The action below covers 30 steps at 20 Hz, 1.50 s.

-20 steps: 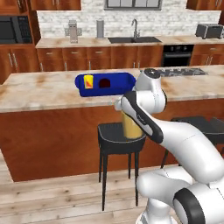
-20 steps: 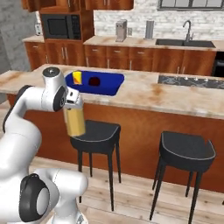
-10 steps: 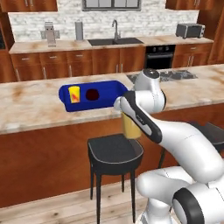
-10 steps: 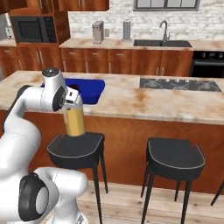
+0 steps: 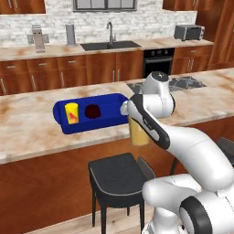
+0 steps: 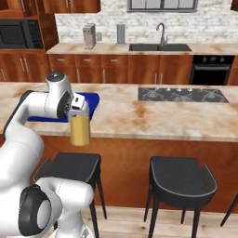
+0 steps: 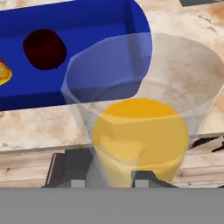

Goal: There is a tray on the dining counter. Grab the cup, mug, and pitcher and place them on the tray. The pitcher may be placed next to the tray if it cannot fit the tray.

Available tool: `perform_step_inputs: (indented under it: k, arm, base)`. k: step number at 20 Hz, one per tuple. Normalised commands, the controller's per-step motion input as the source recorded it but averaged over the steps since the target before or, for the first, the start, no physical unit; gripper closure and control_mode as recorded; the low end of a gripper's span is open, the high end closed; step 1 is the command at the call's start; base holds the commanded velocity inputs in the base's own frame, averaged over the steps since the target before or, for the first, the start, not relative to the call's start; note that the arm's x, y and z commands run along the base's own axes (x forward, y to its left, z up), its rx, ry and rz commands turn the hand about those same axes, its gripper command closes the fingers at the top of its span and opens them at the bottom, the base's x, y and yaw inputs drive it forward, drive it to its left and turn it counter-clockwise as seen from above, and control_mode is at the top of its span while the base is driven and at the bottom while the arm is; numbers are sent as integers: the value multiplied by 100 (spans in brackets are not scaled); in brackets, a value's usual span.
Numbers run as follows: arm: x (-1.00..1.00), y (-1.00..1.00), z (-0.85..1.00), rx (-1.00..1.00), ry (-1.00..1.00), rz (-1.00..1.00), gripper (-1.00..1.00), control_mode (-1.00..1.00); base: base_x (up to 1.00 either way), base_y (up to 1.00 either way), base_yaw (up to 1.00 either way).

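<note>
Two-finger gripper (image 7: 106, 181) clamped round tall clear glass pitcher of orange liquid (image 6: 80, 129), carried upright off the counter's front edge. Beyond, on beige marble dining counter (image 5: 27, 132): flat bright-blue tray (image 5: 109, 106), already holding small yellow cup (image 5: 71, 113) and dark maroon mug (image 5: 93, 111). Only the pitcher's placing left.

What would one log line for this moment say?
held: pitcher in gripper | on tray: cup, mug | pitcher: upright, in front of dining counter edge, above stool
</note>
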Motion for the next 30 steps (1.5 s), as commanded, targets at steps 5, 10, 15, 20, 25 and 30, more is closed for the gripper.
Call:
perform_step_inputs:
  k: [5,10,15,20,25,30]
  arm:
    - [0,0,0,0,0,0,100,100]
    - [0,0,0,0,0,0,100,100]
    - [0,0,0,0,0,0,100,100]
    - [14,0,0,1,0,0,100,-100]
    - [21,3,13,7,-4,4,100,-100]
    - [13,8,26,4,-12,10,100,-100]
  base:
    - [36,3,0]
    - [7,0,14]
    - [22,0,22]
    - [21,0,2]
    - [0,0,0]
    - [0,0,0]
